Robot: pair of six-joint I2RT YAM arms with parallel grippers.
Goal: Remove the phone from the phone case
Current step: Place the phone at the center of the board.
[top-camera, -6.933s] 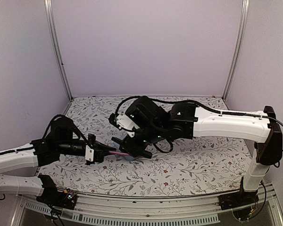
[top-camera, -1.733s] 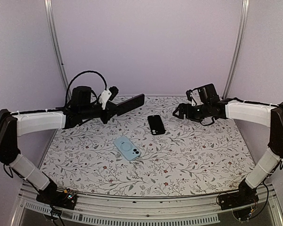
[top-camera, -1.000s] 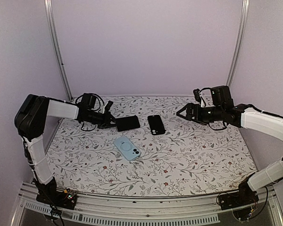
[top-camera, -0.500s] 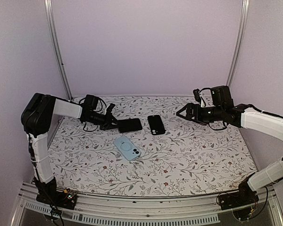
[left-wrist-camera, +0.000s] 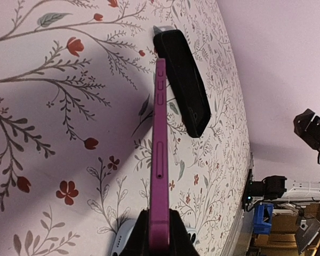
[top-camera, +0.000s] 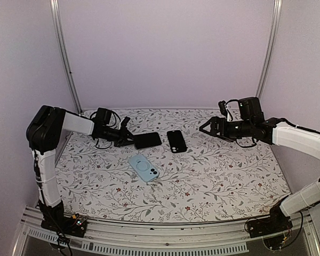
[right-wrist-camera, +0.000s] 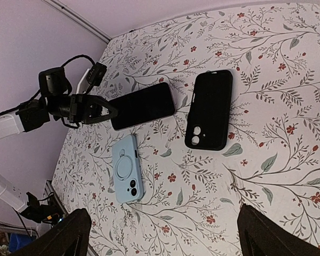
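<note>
Back-left of table: phone (top-camera: 148, 140) lies low over the floral table (top-camera: 213, 186), screen up, one short end pinched by left gripper (top-camera: 129, 142)
phone edge: purple side with buttons seen edge-on in left wrist view (left-wrist-camera: 160, 160), just above the surface; cannot tell if the far end touches
case: black case (top-camera: 176, 141) lies just right of phone, apart from it, camera cutout toward the near edge, empty by the look of it
blue case: second, light-blue one (top-camera: 144, 168) sits nearer the bases, clear of both
left jaws: clenched on the phone's end
right gripper (top-camera: 207, 128): jaws spread wide, nothing between them, hovers right of the black case
step: setting the freed phone down, judged
how to do well: lower until phone lies flat, then release; keep it level so the far end doesn't knock the case; back straight out along the phone's length
risk: releasing while tilted may let it slide toward the case
</note>
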